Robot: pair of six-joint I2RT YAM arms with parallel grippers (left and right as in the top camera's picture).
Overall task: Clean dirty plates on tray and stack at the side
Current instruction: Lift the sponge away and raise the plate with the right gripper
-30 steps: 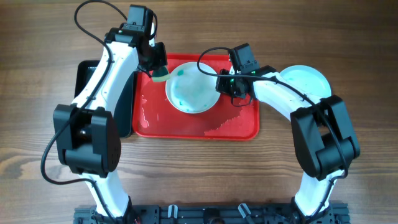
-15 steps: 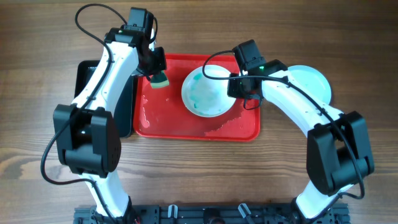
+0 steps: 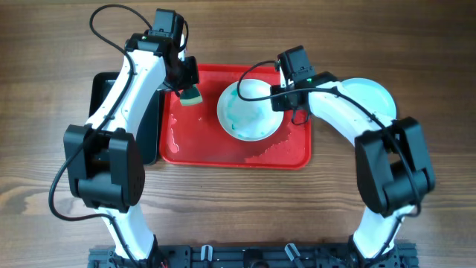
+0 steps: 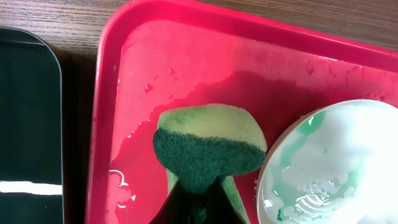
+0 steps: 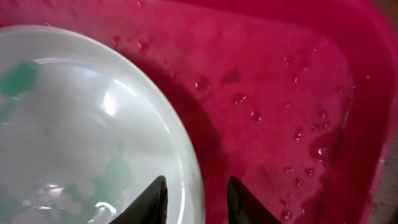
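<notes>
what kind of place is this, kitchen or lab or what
Most likely a robot lab bench staged for dishwashing, not a kitchen: two arms over a bare wooden table, a wet red tray holding a smeared white plate, and a green sponge. No sink in view.

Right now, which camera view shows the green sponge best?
The left wrist view: the sponge fills the middle, clamped in the left pincer above the wet red tray. The overhead view shows it small, beside the smeared plate. The right wrist view misses it.
</notes>
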